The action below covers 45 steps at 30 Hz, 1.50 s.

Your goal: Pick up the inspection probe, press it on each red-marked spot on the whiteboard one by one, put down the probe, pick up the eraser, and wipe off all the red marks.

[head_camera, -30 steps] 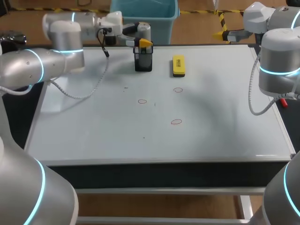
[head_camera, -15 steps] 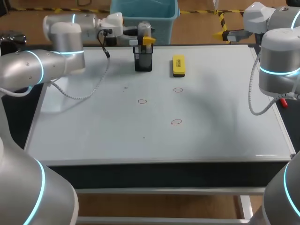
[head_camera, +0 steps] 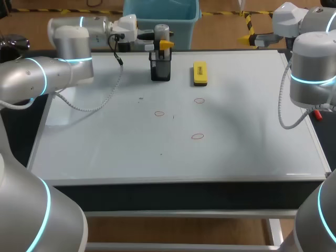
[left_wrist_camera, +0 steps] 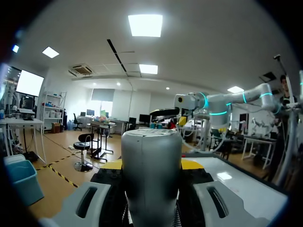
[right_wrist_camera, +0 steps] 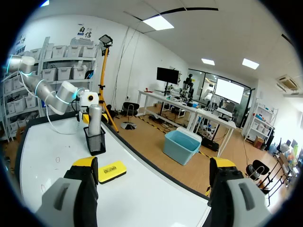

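The inspection probe, a grey cylinder, stands upright in a black mesh holder at the back of the whiteboard. My left gripper comes in sideways and is shut on the probe's upper part. In the left wrist view the probe fills the gap between both fingers. The yellow eraser lies to the right of the holder. Three red rings are drawn on the board. My right gripper hangs open and empty high above the back right corner, looking at the probe and eraser.
A coiled cable droops from the left wrist down to the board's left part. The right arm's column stands over the right edge. The board's front half carries faint dark specks.
The left gripper's fingers have closed from wide open onto the probe, and the gripper has shifted slightly back and up. The right arm has not moved.
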Motion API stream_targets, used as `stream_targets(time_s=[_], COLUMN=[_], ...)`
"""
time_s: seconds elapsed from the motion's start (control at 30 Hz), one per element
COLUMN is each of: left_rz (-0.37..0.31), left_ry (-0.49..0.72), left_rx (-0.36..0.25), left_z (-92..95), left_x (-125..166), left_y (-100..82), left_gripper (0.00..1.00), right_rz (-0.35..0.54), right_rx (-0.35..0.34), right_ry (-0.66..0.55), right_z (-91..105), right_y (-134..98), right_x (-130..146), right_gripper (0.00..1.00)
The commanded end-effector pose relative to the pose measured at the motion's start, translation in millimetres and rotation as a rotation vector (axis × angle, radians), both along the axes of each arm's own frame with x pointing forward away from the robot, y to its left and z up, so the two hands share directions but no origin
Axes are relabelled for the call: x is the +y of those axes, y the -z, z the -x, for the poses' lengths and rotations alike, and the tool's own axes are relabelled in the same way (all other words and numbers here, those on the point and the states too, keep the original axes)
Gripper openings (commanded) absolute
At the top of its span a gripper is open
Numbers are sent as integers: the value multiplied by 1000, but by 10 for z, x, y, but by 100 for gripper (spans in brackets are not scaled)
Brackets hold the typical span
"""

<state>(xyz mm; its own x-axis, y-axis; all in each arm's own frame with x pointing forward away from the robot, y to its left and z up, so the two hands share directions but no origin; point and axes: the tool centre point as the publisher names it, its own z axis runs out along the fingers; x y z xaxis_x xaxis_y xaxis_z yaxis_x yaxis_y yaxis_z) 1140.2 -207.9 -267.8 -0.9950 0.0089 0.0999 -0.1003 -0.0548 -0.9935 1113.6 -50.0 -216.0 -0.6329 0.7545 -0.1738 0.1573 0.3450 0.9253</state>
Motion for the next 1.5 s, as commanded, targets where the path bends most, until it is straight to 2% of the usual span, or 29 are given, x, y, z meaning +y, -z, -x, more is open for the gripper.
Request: stream_targets(time_s=[0.03, 0.3, 0.43, 0.93, 1.5], left_rz=[-12, -7, -5, -45, 21], left_ry=[-16, -21, -26, -35, -112], left_rx=[-18, -64, -67, -106, -146], left_z=[96, 131, 131, 165, 177], left_x=[14, 40, 46, 63, 146], left_y=[-134, -329, -380, -757, -1207], left_gripper=[0, 0, 0, 0, 0], right_rz=[0, 0, 0, 0, 0], right_rx=[0, 0, 0, 0, 0], right_ry=[0, 0, 0, 0, 0], right_z=[-2, -2, -2, -2, -2], right_y=[1, 1, 1, 1, 1], right_x=[-1, -1, -1, -1, -1], right_gripper=[100, 100, 100, 100, 100])
